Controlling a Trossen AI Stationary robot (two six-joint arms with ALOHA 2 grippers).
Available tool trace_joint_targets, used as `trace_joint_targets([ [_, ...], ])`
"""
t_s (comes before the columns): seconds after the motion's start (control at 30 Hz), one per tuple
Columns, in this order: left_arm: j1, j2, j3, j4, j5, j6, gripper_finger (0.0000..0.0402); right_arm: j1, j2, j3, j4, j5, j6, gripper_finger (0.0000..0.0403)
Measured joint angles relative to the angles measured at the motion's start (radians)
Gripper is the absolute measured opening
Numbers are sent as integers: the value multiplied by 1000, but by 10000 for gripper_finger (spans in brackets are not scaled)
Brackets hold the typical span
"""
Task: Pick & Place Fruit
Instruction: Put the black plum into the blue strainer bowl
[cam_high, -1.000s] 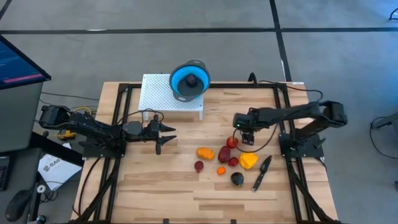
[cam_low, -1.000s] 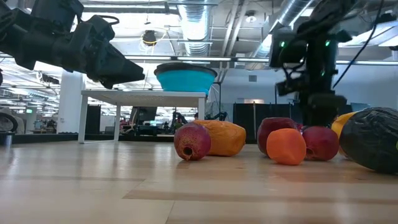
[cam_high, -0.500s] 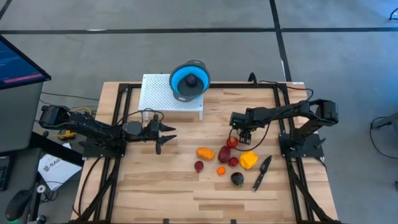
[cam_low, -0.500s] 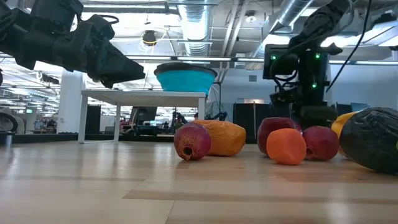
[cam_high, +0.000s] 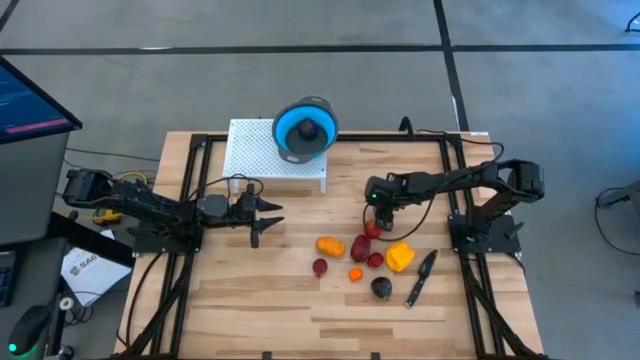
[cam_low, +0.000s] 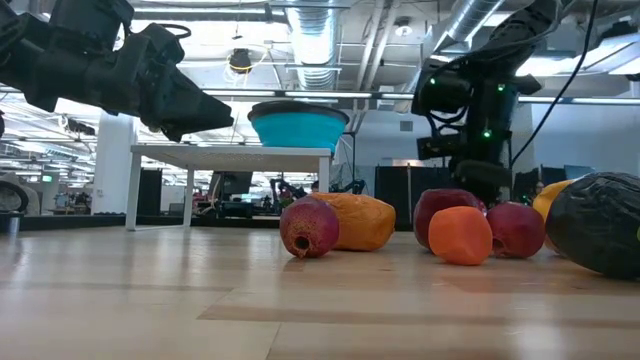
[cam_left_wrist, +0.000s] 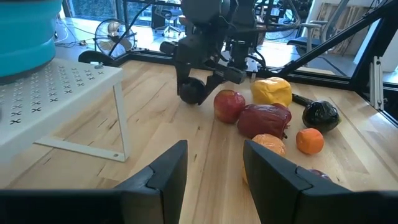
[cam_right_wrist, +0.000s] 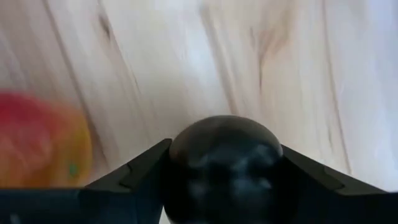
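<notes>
A: Dark round purple fruit piece (cam_right_wrist: 225, 163), item 1: pinched between the jaws of the right gripper (cam_high: 381, 207), above the pale wooden table (cam_high: 260, 290), just beyond the red fruit piece (cam_high: 373, 229).

B: Remaining stock?

A: Orange, red and yellow fruit pieces (cam_high: 399, 257) clustered right of centre. Left gripper (cam_high: 270, 220): jaws spread, idle at left.

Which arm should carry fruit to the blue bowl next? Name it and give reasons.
The right. Its claw is shut on a dark fruit, held above the table beside the fruit pile, so it probably only needs to travel to the bowl. The left claw hangs open and empty.
</notes>
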Motion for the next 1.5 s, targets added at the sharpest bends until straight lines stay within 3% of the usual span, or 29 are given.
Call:
trace_joint_targets([
  [0.23,0,0,0,0,0,0,149,0,0,0,229,0,6,233],
  [0.47,0,0,0,0,-16,1,149,16,0,0,590,0,57,234],
  [0.67,0,0,0,2,-20,1,149,66,0,0,970,-127,60,235],
  [0.83,0,0,0,8,-21,1,149,93,0,0,1295,-147,45,235],
  [0.9,0,0,0,9,-23,1,149,86,0,26,1351,-141,45,235],
  [1.07,0,0,0,16,-27,1,149,44,20,179,1265,-124,16,235],
  [1.2,0,0,0,17,-27,1,149,-2,101,366,1076,-124,2,235],
  [1.5,0,0,0,23,-26,1,149,-119,360,927,339,-121,-40,235],
])
